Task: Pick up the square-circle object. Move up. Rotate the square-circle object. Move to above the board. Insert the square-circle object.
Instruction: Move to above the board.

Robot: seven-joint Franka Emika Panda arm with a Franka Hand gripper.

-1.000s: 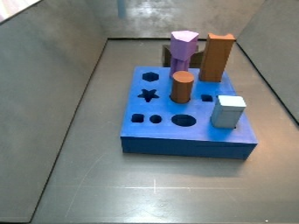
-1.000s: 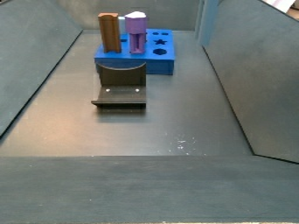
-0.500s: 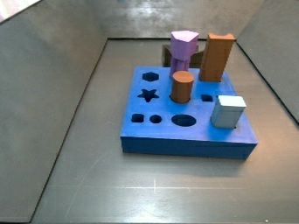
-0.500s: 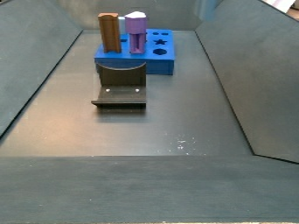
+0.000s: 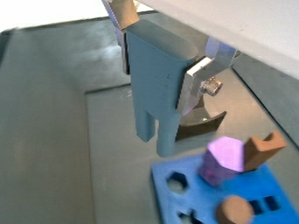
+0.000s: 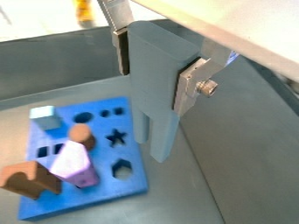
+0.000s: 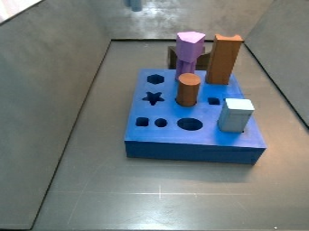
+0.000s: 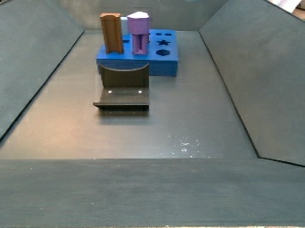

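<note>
Wrist views: gripper (image 6: 158,61) high above thick bright-blue board (image 6: 87,144) | jaws clamp pale grey-blue square-circle object (image 5: 152,83), rod downward, likely oriented for insertion.

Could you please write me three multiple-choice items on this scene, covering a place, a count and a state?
1. Where is the gripper?
A. High above the board
B. Resting on the floor
C. Inside a hole

2. How many pieces stand in the board in a side view?
A. Two
B. Four
C. Six

3. What is between the gripper's fingers?
A. Nothing
B. The brown cylinder
C. The square-circle object

Answers: 1 A, both wrist views look down on the board; 2 B, purple, two brown and pale-blue pieces show; 3 C, the grey-blue peg sits between the silver plates.
</note>
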